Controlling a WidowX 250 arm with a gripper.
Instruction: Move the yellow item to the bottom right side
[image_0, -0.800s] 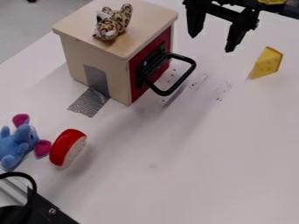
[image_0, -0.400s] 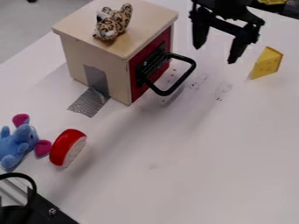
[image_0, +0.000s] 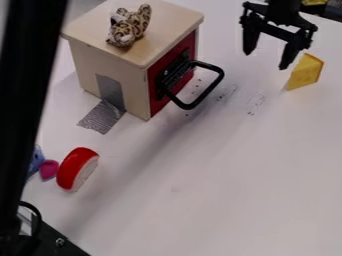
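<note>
Open tool (image_0: 267, 61) beside yellow wedge (image_0: 306, 72)

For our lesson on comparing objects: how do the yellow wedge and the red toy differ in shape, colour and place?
The yellow wedge tapers to a narrow top; the red toy has a rounded outline. The wedge looks yellow all over, while the red toy has a whitish face. The wedge is near the gripper, the red toy near the blue plush. Both rest on the table.

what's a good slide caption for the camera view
Open black gripper hanging near a yellow wedge, with a spotted toy on top of a red-doored wooden box
</note>
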